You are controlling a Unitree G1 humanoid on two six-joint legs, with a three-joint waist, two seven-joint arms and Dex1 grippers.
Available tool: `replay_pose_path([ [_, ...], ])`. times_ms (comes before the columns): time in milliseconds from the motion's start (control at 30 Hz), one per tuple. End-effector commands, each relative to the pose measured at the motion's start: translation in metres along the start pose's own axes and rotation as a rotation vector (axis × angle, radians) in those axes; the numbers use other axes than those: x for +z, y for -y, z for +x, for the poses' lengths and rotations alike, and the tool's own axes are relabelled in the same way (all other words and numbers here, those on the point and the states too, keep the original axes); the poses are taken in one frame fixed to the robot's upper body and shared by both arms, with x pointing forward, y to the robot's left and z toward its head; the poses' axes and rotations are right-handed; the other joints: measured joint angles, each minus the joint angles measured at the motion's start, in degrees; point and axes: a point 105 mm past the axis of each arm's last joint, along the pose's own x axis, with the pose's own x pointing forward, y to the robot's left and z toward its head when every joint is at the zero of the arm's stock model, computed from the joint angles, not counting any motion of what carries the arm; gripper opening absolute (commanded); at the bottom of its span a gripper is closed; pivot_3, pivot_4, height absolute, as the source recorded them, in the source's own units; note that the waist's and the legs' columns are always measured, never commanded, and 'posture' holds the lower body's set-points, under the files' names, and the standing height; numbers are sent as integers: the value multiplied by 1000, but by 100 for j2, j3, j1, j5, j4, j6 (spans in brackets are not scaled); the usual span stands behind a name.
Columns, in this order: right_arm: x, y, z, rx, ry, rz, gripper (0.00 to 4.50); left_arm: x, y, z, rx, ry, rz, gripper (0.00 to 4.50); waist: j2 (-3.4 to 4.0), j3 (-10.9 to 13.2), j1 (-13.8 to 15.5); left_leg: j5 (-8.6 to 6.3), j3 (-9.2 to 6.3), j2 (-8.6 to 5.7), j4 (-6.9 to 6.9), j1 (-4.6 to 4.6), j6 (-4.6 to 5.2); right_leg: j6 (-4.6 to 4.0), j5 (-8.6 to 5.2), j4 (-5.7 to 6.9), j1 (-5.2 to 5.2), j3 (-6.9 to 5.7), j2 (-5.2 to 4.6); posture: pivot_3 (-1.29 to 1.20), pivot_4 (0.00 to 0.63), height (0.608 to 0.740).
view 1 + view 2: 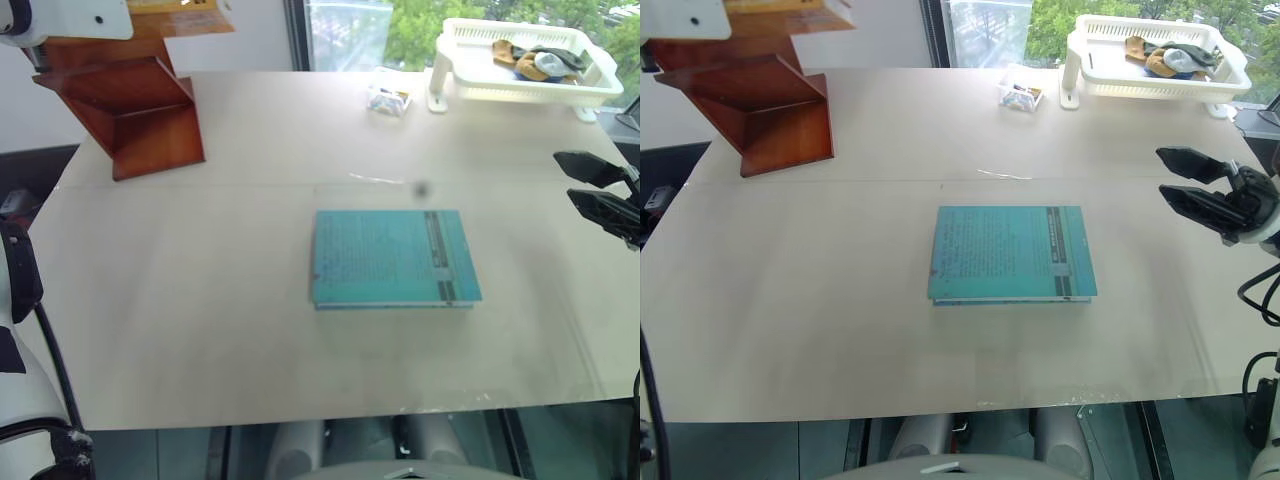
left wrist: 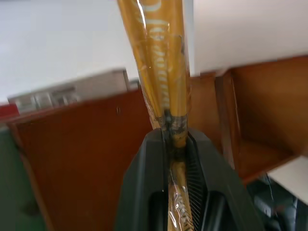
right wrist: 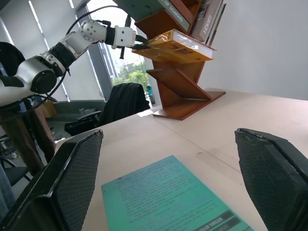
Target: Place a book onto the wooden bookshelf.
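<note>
Table (image 1: 200, 300): one teal book (image 1: 392, 258); left jaws on orange book (image 3: 180, 44), right jaws apart.

a pale table (image 1: 200, 300) is carrying a teal book (image 1: 392, 258) lying flat mid-table, the wooden bookshelf (image 1: 135, 110) standing at its far left, a white basket tray (image 1: 525, 65) and a small packet (image 1: 388, 100) sitting far right.

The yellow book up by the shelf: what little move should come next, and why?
Probably ease the book further onto the wooden bookshelf before letting go: the left gripper grips its edge, and it lies flat at a shelf level, seemingly sticking out.
</note>
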Motion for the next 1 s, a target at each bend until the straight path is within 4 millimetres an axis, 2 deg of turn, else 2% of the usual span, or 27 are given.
replay_pose_path([
  [33,19,-7,2,43,32,-70,4500,-19,-9,-7,54,-67,-14,91,0,0,-3,0,1,0,0,0,0,0,0,1,0,0,0,0,150,740],
  [200,26,-7,5,50,46,-77,4500,-30,5,-2,10,-105,-35,91,-7,4,-14,0,-1,1,4,-1,0,0,0,6,-1,-1,0,0,150,740],
  [333,35,-9,10,67,53,-98,4500,-24,12,3,-31,-95,-27,91,-7,4,-47,1,1,1,6,-3,-1,0,0,10,-4,-1,-1,0,150,740],
  [467,44,-12,14,87,70,-112,4500,-21,12,6,-36,-90,-38,91,-7,4,-58,1,1,1,8,-2,-1,0,0,22,-8,0,-2,0,150,740],
  [1000,47,-13,15,86,59,-122,4500,-17,17,11,-59,-102,-31,91,-7,4,-76,0,6,1,34,-6,1,0,-1,68,-23,7,-2,0,150,740],
])
